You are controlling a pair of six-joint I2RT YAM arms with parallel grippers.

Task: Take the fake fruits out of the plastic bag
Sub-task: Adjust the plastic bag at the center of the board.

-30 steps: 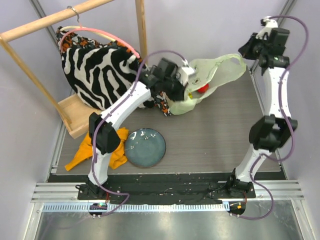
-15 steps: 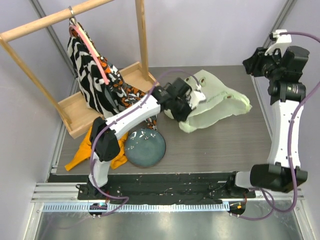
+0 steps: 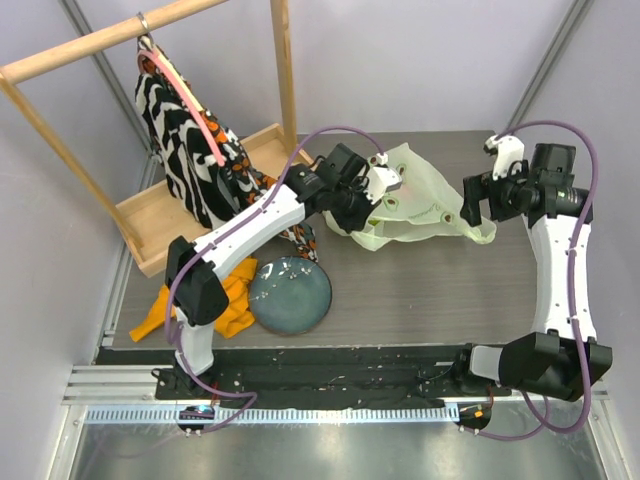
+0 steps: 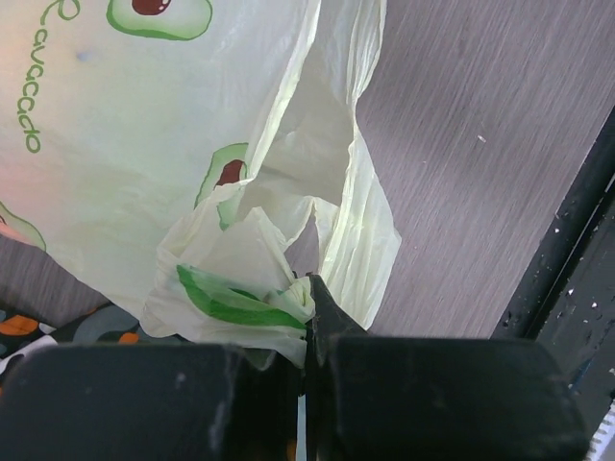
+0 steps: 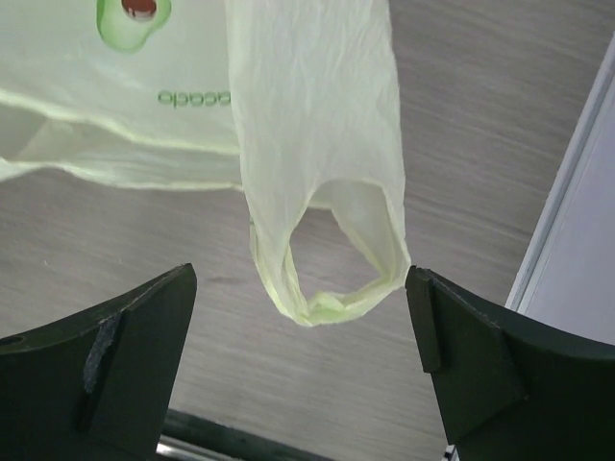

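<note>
- Left gripper point(image 4: 309, 291): my jaws are clamped on a crumpled fold of the plastic bag point(image 3: 425, 205). The two fingers are pressed together with the film bunched between them.
- Right gripper point(image 5: 298, 279): my jaws are spread wide with nothing between the pads. One finger point(image 5: 106, 360) sits at each side of the right wrist view.
- One plastic bag, pale green and crinkly, lies at the far middle of the table point(image 3: 430, 290). It is stretched from my left gripper toward my right one.
- One handle loop point(image 5: 332, 293) shows in the right wrist view. It hangs into the gap between my open fingers, and I cannot tell whether it touches either finger.
- Prints on the bag: the left wrist view shows parts of two avocado prints point(image 4: 159, 14) and part of a third at its left edge. The right wrist view shows one print and one line of green lettering.
- Fruits: zero counted in my three views. I cannot tell whether any sit inside the bag.
- One grey-blue round plate point(image 3: 290, 295) sits near my left arm's base, well apart from the bag.
- One orange cloth point(image 3: 160, 315) is crumpled just left of the plate, partly under my left arm.
- One wooden rack point(image 3: 140, 30) stands at the far left. It carries one pink hanger point(image 3: 195, 112) with one zebra-striped garment point(image 3: 178, 160).
</note>
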